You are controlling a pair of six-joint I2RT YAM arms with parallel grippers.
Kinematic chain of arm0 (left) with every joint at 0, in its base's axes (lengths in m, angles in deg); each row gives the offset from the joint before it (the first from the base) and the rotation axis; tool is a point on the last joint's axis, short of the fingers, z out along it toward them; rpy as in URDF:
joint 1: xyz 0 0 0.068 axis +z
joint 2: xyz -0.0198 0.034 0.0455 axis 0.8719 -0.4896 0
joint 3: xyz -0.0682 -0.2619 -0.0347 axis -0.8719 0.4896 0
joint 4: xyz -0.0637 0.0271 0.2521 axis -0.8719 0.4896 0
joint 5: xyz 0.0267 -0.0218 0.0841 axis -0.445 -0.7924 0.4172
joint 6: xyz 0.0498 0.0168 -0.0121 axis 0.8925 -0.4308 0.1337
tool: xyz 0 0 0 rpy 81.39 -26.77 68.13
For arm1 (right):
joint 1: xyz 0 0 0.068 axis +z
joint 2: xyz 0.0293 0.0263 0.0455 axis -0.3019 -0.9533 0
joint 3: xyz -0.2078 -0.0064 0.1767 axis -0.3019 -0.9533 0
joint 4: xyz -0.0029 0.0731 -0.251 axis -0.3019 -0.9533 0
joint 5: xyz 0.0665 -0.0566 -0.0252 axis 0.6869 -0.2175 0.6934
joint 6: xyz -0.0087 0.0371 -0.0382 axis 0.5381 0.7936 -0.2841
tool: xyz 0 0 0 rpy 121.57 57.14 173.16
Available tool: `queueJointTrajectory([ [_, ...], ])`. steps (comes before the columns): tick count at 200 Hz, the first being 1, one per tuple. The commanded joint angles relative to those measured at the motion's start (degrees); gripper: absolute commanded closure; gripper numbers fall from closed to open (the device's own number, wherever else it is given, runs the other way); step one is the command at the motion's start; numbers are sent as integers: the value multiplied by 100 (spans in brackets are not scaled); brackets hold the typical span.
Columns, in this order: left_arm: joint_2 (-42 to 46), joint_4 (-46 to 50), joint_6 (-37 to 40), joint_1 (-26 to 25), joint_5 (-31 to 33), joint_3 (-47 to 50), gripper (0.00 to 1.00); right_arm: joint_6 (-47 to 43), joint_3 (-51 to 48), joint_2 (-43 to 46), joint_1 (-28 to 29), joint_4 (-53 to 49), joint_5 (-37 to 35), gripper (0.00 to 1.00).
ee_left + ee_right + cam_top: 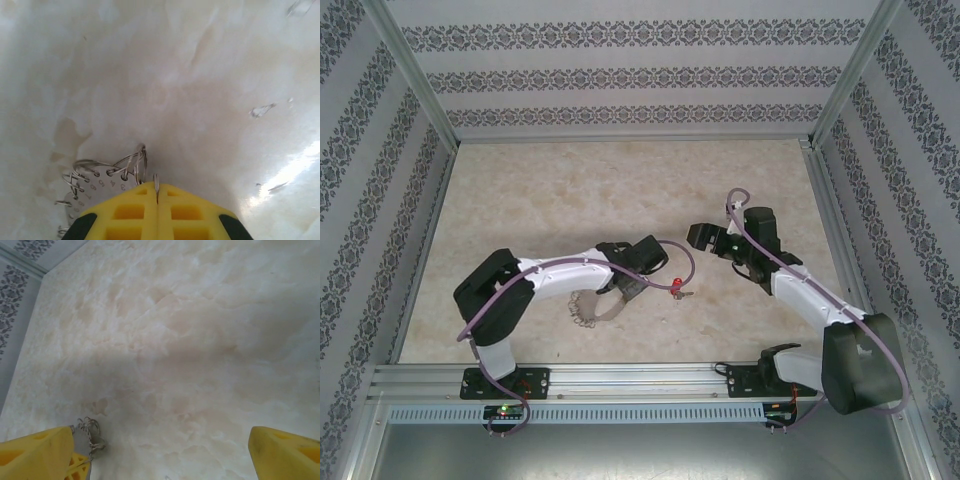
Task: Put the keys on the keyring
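Note:
The keyring (583, 309) lies on the table under my left arm, a curved, flat grey band fringed with thin wire rings. In the left wrist view its loops and a numbered plate (102, 184) sit just left of my yellow fingers. My left gripper (157, 192) is shut, pinching one thin ring of the keyring (156, 181) between the fingertips. The key (677, 289), with its red head, lies on the table to the right of my left gripper (617, 299). Farther right and back hovers my right gripper (706, 238), wide open with nothing in it (160, 457). The keyring (91, 436) appears beside its left finger.
The table (570, 190) is pale marbled stone, bare across the back half. Patterned walls and metal frame posts (412, 80) close the cell on three sides. A metal rail (620, 378) runs along the near edge at the arm bases.

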State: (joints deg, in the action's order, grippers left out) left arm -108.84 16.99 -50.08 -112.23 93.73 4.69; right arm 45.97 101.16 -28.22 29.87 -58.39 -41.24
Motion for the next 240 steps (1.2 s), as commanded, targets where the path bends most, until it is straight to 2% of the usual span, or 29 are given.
queueJointTrajectory([
  [1,538,-439,452,266,-302,143,100,-165,270,-243,132,113,315,10],
  [43,997,-907,809,798,-1587,342,100,-461,496,-614,391,353,605,13],
  [95,1475,-1286,991,1083,-2693,502,100,-756,654,-757,489,599,1401,20],
  [138,2211,-2026,972,1312,-2747,789,100,-801,881,-498,485,574,1533,22],
  [159,2273,-1844,1126,1466,-2881,577,100,-783,1161,-464,471,564,1639,22],
  [194,2154,-1435,1591,1710,-3765,3,100,-695,1669,-560,454,598,2004,24],
  [240,2027,-1603,1573,2215,-4999,-553,100,-463,2137,-607,468,710,2719,27],
])
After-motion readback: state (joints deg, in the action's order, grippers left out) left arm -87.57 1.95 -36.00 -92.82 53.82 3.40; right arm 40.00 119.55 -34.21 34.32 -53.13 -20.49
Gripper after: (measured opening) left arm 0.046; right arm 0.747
